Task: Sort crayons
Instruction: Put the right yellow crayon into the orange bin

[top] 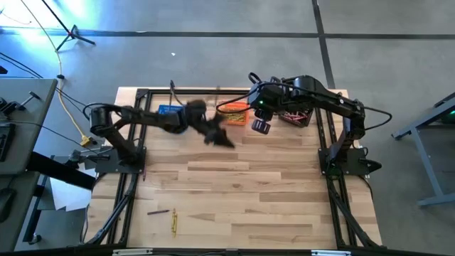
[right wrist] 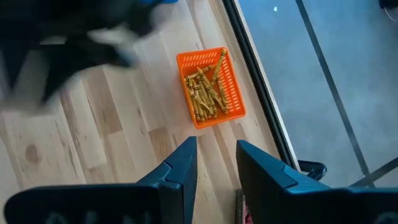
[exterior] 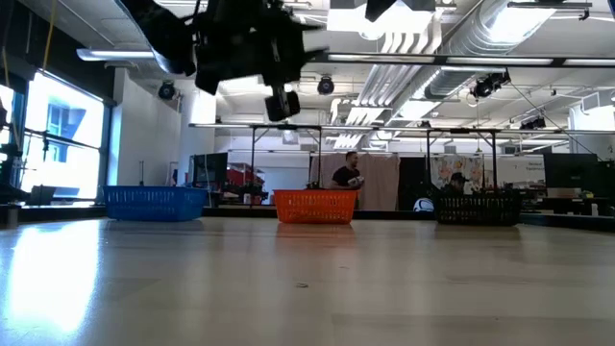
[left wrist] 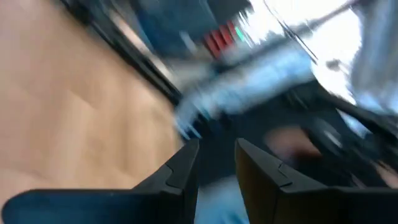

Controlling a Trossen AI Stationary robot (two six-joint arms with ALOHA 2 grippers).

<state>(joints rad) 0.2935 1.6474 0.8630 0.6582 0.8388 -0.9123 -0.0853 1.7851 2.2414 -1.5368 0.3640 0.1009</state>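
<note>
Loose crayons (top: 173, 222): two on desk (top: 270, 206) near edge, left; others fill orange basket (right wrist: 211, 87), far centre. Light, stiff, brittle, rollable; pinch mid-length. Left gripper (top: 226, 140) mid-desk, right gripper (top: 261, 126) above basket: fingers open, empty.

Left gripper (left wrist: 214, 163): two dark fingers (left wrist: 180, 171) rise from the frame's lower edge, standing a little apart with a narrow gap between them, nothing seen in the gap.
Table (left wrist: 68, 118): pale wooden boards fill one side of the view.
Table frame (left wrist: 134, 53): dark bar running along the wood's edge (heavily smeared).
Beyond the fingers: pale blue-white streak, a blue patch and a small red patch, all too blurred to identify.
</note>
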